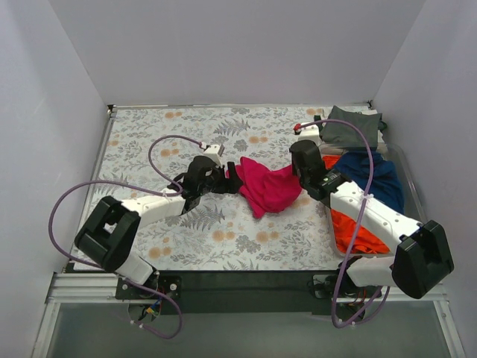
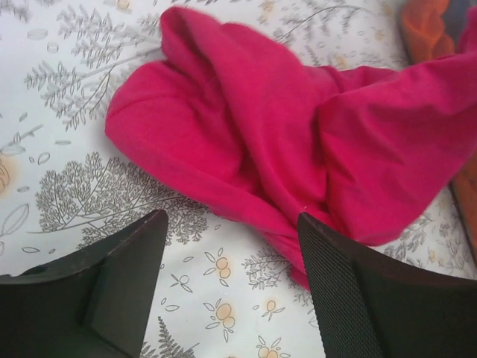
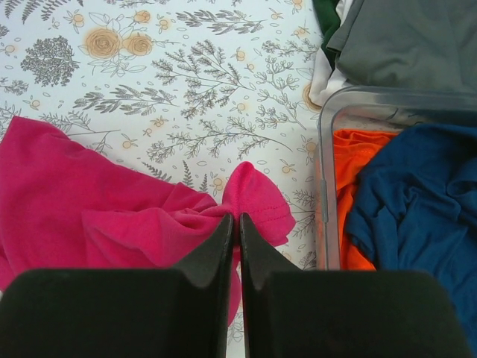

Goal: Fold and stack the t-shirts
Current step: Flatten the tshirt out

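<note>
While the left gripper (image 2: 231,224) hovers low over the floral tablecloth (image 1: 164,134), its fingers are spread. They are at the left edge of the magenta-pink t-shirt (image 1: 268,190) and grip nothing. That shirt lies crumpled at mid-table, neither flattened nor folded. At its right edge, the right gripper (image 3: 238,224) has its fingers pressed together, pinching a bunch of the pink cloth. Further right, the clear bin (image 3: 322,171) holds the orange t-shirt (image 1: 354,231) and the navy t-shirt (image 1: 376,179), both in loose heaps. Beyond the bin, in the far right corner, the grey-green t-shirt (image 1: 354,127) lies flat and squared, seemingly folded already. By my reading, more than one shirt is done and the pink one has barely begun. It needs spreading and folding, the two binned shirts follow, and nothing is stacked on the grey-green one yet.
</note>
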Controlling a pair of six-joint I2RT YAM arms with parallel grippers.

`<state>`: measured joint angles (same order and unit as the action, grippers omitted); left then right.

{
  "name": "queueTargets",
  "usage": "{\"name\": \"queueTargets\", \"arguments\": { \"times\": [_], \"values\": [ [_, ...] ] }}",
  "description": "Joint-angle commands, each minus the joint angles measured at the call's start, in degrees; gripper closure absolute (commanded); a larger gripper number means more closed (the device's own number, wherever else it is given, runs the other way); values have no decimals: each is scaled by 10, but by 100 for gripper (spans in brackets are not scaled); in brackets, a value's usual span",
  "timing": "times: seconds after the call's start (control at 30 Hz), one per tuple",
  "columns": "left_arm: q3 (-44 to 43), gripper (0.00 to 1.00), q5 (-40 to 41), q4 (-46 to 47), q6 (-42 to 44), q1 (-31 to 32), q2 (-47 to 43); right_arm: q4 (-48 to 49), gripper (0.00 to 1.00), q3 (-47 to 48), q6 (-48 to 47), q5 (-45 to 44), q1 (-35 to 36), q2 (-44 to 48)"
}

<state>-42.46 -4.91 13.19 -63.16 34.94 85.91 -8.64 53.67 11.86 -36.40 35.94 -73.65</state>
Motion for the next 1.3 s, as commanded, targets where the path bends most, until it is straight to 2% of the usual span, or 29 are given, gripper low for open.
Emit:
{"name": "queueTargets", "arguments": {
  "times": [0.0, 0.17, 0.5, 0.57, 0.6, 0.63, 0.67, 0.73, 0.8, 0.87, 0.9, 1.0, 1.27],
  "values": [
    [-13, 37, 16, -3, -38, -3, 36, 35, 99, -8, 8, 11, -8, 12],
    [-14, 41, 23, 19, -49, -4, 64, 44, 99, -17, 3, 23, -16, 19],
    [-28, 41, 31, 71, -59, -4, 109, 47, 99, -28, -4, 37, -18, 26],
    [-37, 46, 25, 69, -58, -3, 128, 47, 99, -27, -4, 40, -18, 25],
    [-39, 49, 23, 79, -61, -4, 133, 47, 99, -27, -4, 41, -18, 26],
    [-39, 61, 18, 84, -64, -4, 141, 48, 99, -27, -4, 41, -18, 27],
    [-39, 69, 11, 90, -66, -4, 144, 47, 99, -28, -4, 40, -18, 29],
    [-38, 100, 15, 103, -77, -4, 146, 48, 99, -27, -7, 38, -18, 33],
    [-34, 100, 32, 110, -79, -5, 135, 46, 99, -26, -10, 34, -18, 46],
    [-32, 100, 42, 108, -68, -7, 96, 44, 99, -24, -13, 33, -18, 67],
    [-34, 100, 77, 102, -61, -7, 79, 43, 99, -24, -13, 28, -18, 77],
    [-45, 100, 117, 50, -29, -14, -2, 33, 99, -26, -16, 13, -18, 120],
    [-47, 100, 154, -71, 18, -25, -245, -7, 99, -22, -17, -2, -18, 228]
  ]
}}
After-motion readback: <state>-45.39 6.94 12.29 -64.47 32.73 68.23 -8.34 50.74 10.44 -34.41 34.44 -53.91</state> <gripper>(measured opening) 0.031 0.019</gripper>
